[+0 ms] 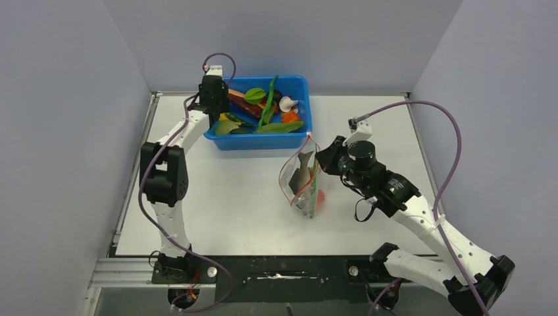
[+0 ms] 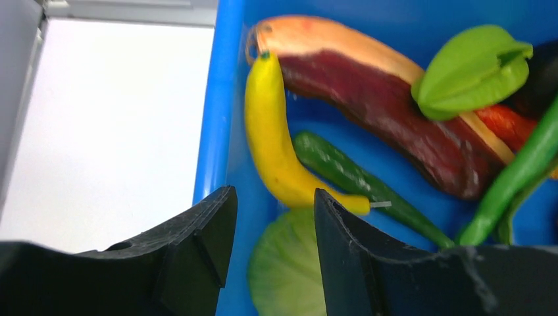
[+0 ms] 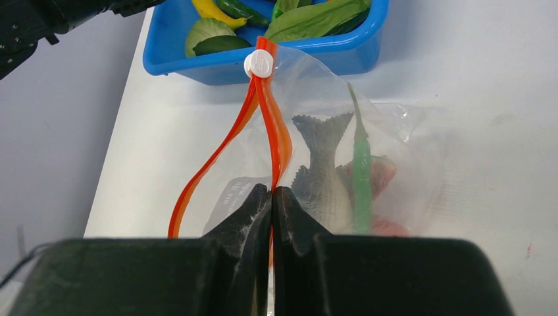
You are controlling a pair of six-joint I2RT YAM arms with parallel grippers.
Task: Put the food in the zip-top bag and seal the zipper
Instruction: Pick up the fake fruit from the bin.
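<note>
Jaws on the right arm [image 1: 395, 191] are pressed together on the red-orange zipper [image 3: 279, 141], pinching one side of the strip while the other side bows away, so the mouth gapes. A white slider tab [image 3: 258, 64] sits at the far end of the strip, in the upper middle of the right wrist frame.

The zip-top bag [image 1: 299, 191] stands at the centre of the top frame, just below the lower right corner of the blue tub [image 1: 263, 141]. Through the clear plastic show a grey fish [image 3: 322, 171], a long green pod [image 3: 360, 171] and something red [image 3: 381, 174].

Jaws on the left arm [image 1: 177, 151] are spread, with nothing gripped. They hang over the tub's left wall, at the upper left of the top frame. Between them show the blue wall and a pale green leaf [image 2: 286, 270]. Beyond lie a yellow banana [image 2: 270, 131], a dark green pod [image 2: 355, 181] touching it, a papaya slice [image 2: 368, 85] and a light green fruit [image 2: 470, 69].

The counter [image 1: 224, 197] is flat, matt white. Pale grey walls [image 1: 66, 131] close it in on the left, back and right. A black rail [image 1: 283, 268] along the bottom edge carries both arm bases.
</note>
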